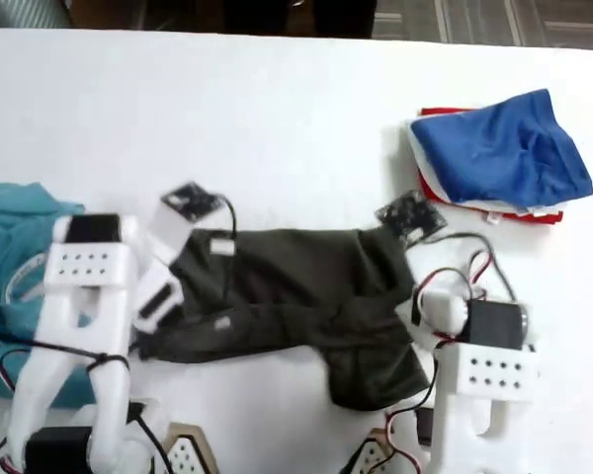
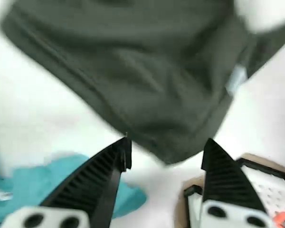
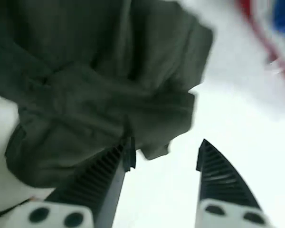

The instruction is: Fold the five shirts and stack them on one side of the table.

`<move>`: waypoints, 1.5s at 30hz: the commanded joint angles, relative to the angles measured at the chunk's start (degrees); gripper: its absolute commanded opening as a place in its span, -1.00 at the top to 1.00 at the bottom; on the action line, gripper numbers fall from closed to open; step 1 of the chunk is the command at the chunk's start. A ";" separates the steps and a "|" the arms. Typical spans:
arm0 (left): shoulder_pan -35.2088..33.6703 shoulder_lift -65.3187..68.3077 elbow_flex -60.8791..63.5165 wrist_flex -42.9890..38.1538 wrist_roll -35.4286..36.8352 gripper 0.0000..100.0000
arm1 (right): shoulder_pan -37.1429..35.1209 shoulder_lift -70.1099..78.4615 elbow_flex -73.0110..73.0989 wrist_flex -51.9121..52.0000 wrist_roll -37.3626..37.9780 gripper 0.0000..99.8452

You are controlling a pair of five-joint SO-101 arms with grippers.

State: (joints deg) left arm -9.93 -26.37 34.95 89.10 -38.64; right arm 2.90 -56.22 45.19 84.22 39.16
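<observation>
Teal shirt point(image 1: 10, 257): It lies in a heap at the left edge of the table point(image 1: 277, 118), partly under the left arm. It looks not folded yet.

Left pincer point(image 2: 167, 145): It is wide open and holds nothing. It hangs just over the left end of the dark shirt, with the hem right in front of its tips.

Dark shirt point(image 1: 287, 286): It is in the middle of the table, between the two arms. It is stretched out sideways. The right end is bunched, and one flap hangs toward the near edge. I think this is the shirt being folded now.

Right pincer point(image 3: 166, 142): It is wide open too, with nothing in it. It sits just past the crumpled right end of the dark shirt.

Pile point(image 1: 549, 216): At the far right there is a red and white pile with a blue shirt point(image 1: 499, 148) on top. The blue one is a bit puffy, not flat.

How far along: I think some shirts are done, and the dark and teal ones are left.

How to do it well: Each pincer should take its own end of the dark shirt, right at the edge and not in the thick middle. Pinch just one layer. Pull gently apart so the bumps go flat, then fold. Lift both ends together so it does not twist.

Watch out: The bunched right end could get grabbed as a lump. The left pincer should not catch the teal shirt.
</observation>
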 commanded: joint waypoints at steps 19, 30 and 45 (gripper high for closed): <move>5.01 29.36 -2.42 -34.11 6.95 0.95 | -11.82 49.45 -16.70 -27.38 -15.82 0.96; -2.64 45.36 -23.52 -31.91 7.03 0.95 | -6.02 75.03 -34.02 -31.34 -15.65 0.96; -4.13 65.23 -67.65 -4.75 9.93 0.95 | -7.16 88.84 -63.38 -19.03 -16.09 0.96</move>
State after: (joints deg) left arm -13.10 39.65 -25.36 79.78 -29.85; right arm -4.04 33.01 -11.60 60.57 23.69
